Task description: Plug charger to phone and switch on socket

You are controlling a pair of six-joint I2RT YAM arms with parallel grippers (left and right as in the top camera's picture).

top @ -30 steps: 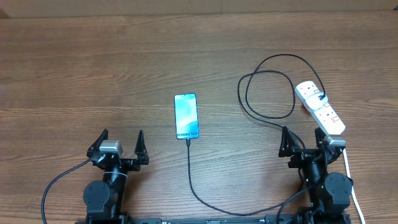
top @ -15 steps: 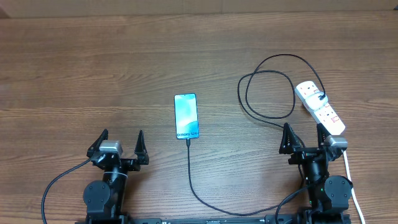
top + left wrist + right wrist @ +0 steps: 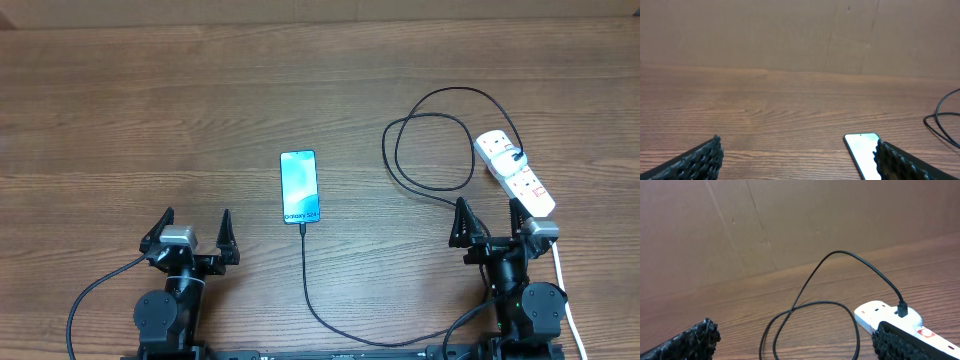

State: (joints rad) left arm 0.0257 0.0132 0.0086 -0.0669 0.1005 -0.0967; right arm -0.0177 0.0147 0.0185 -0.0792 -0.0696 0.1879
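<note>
While left gripper (image 3: 195,220) and right gripper (image 3: 487,215) are gaping empty, socket (image 3: 514,172) is lying just ahead of the right, long axis slanting away-left; left well apart.

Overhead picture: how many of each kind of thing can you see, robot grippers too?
Phone: 1
Black charger cable: 1
White power strip: 1
Robot grippers: 2, the left gripper and the right gripper
Total: 5

lit phone (image 3: 862,154) on wooden table (image 3: 785,107)
</note>
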